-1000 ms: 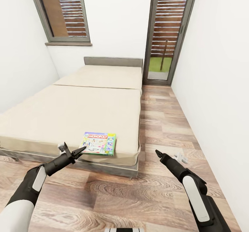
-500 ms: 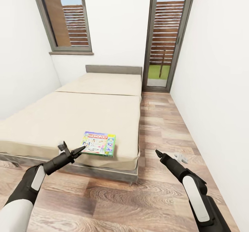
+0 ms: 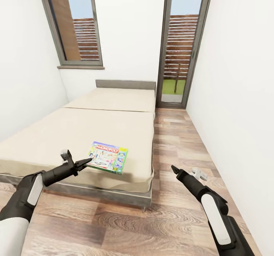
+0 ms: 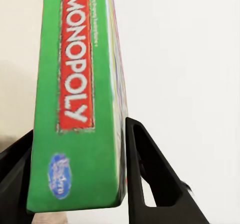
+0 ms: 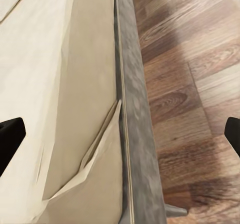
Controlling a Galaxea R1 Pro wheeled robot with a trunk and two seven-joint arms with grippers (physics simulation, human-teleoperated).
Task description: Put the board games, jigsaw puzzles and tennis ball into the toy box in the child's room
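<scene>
The colourful "Monopoly" board game [image 3: 107, 161] is near the front right corner of the beige bed [image 3: 76, 130], tilted with its near edge raised off the mattress. My left gripper [image 3: 90, 160] is shut on that edge. In the left wrist view, the green box side [image 4: 75, 99] sits between the two black fingers [image 4: 150, 174], which press on both faces. My right gripper [image 3: 173, 168] hangs over the floor to the right of the bed. The right wrist view shows it open [image 5: 120, 129], with nothing between its fingers, above the bed's grey frame [image 5: 132, 134].
A strip of wood-plank floor [image 3: 179, 141] runs between the bed and the right wall to a glass door [image 3: 179, 58]. A small pale part is mounted on my right gripper. A window [image 3: 76, 27] is at the back left.
The head camera has tilted upward, so the room sits lower in the picture. My left arm has drawn back to the left, and the Monopoly box has tilted up off the mattress.
</scene>
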